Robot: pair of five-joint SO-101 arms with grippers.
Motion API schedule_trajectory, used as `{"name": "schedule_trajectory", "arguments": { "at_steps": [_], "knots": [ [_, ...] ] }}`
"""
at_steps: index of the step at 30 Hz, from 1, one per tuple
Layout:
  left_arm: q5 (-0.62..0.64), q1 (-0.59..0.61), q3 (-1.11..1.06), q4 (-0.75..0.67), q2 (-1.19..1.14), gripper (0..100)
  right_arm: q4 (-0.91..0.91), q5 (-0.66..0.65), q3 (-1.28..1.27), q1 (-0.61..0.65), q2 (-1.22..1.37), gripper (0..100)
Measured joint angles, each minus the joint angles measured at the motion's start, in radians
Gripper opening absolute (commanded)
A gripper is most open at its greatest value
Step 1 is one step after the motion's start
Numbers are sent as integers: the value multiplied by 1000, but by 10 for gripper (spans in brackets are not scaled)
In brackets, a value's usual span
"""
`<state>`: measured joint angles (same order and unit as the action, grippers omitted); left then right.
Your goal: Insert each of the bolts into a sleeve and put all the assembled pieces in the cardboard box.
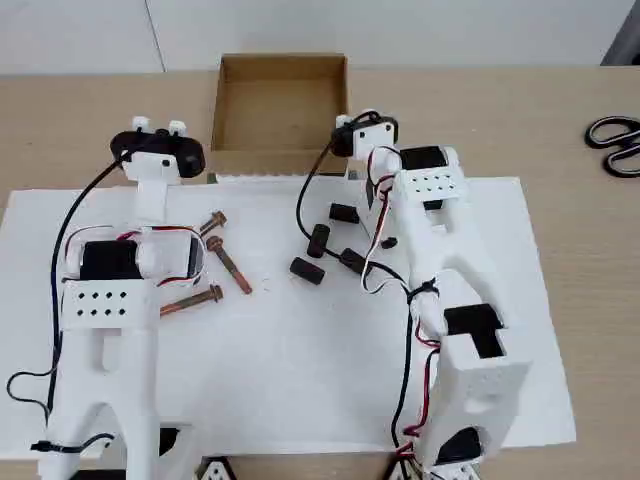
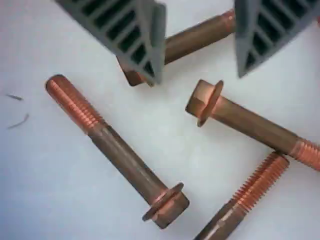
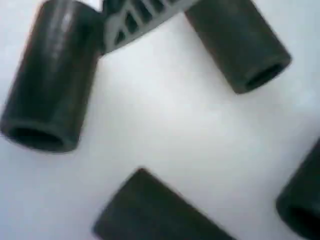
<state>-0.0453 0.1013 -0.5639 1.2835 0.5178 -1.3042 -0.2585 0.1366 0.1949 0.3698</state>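
Note:
Several copper bolts lie on the white sheet [image 1: 300, 380]: one long bolt [image 2: 115, 150], a second [image 2: 250, 122], a third [image 2: 240, 205], and a fourth [image 2: 200, 32] that runs under my left gripper [image 2: 198, 70]. That gripper is open and hovers just above this fourth bolt, its grey fingers [image 2: 135, 35] on either side and holding nothing. Black sleeves [image 3: 50, 80] [image 3: 237, 42] [image 3: 160, 210] lie loose under my right gripper [image 3: 137, 20], which hangs close above them between two of them. The cardboard box [image 1: 218, 110] stands at the back.
In the high view the bolts [image 1: 228, 262] lie left of centre and the sleeves [image 1: 318, 240] right of centre on the sheet. Scissors [image 1: 615, 145] rest on the wooden table at the far right. The sheet's front half is bare.

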Motion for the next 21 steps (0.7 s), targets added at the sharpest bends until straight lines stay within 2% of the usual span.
{"name": "schedule_trajectory", "arguments": {
  "at_steps": [12,21],
  "knots": [
    [0,0,0,0,0,98,0,-3,129,2,110,190],
    [-3,0,0,0,0,98,0,-3,135,2,146,190]
  ]
}}
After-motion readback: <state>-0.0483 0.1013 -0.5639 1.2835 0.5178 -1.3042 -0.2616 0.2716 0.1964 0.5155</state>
